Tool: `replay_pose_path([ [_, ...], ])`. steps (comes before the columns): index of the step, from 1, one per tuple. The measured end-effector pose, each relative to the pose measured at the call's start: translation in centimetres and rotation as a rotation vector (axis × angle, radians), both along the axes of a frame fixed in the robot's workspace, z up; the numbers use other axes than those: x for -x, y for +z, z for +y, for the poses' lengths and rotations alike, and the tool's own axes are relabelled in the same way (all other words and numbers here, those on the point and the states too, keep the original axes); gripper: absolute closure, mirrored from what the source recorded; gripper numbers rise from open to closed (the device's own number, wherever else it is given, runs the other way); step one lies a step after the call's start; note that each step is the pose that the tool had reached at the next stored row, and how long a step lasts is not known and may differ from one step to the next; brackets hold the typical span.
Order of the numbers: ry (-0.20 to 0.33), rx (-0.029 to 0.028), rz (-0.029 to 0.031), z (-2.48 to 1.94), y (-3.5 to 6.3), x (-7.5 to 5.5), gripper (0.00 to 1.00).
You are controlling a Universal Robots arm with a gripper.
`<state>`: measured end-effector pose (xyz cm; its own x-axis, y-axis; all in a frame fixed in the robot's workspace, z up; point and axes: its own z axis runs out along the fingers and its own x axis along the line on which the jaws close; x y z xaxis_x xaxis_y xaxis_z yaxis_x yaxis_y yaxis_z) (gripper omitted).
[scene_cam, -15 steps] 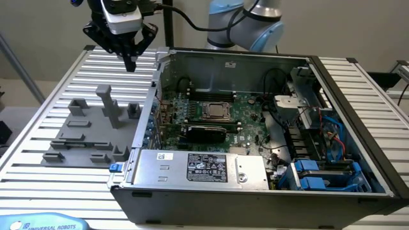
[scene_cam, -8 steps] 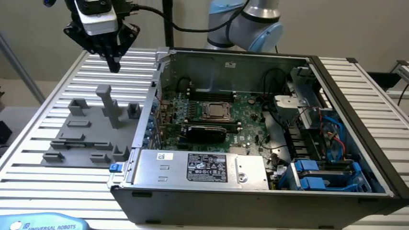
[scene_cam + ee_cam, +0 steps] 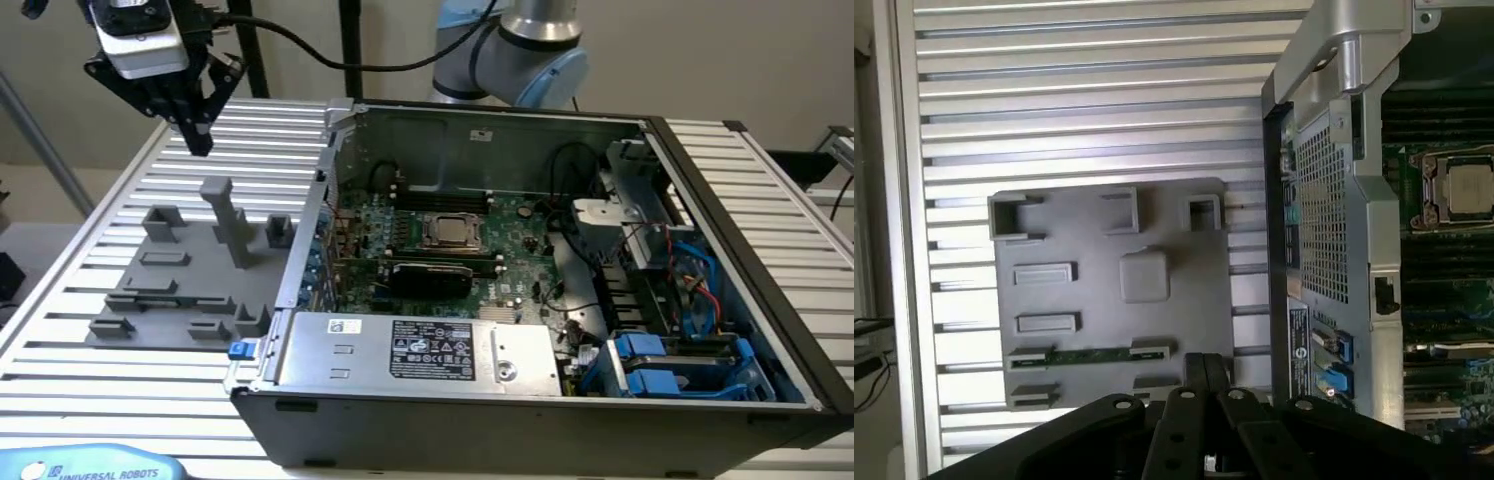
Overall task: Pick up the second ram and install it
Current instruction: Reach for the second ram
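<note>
The second ram (image 3: 1090, 353) is a thin green stick standing on its long edge between two holder blocks on the grey fixture plate (image 3: 1104, 330). My gripper (image 3: 1206, 368) hangs well above the plate with its black fingers pressed together and nothing between them. In the exterior view the gripper (image 3: 199, 140) is high over the ribbed table's far corner on that view's left, above and behind the fixture plate (image 3: 174, 290). The open computer case (image 3: 534, 260) stands beside the plate, with the motherboard and its silver processor (image 3: 454, 232) showing inside.
A tall grey fixture post rises from the plate. The case's metal wall (image 3: 1324, 220) stands between the plate and the motherboard. A silver power supply (image 3: 427, 350) fills the case's near side, and blue drive bays (image 3: 667, 365) with cables sit on the exterior view's right.
</note>
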<state>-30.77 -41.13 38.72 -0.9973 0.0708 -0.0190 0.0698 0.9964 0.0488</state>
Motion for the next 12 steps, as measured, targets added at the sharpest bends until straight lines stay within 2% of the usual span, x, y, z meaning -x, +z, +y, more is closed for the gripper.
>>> replay_pose_path([
  [6,0.0,0.0,0.0,-0.7,-0.21,2.7,0.89],
  [12,0.0,0.0,0.0003,-1.54,-0.45,4.8,0.89],
])
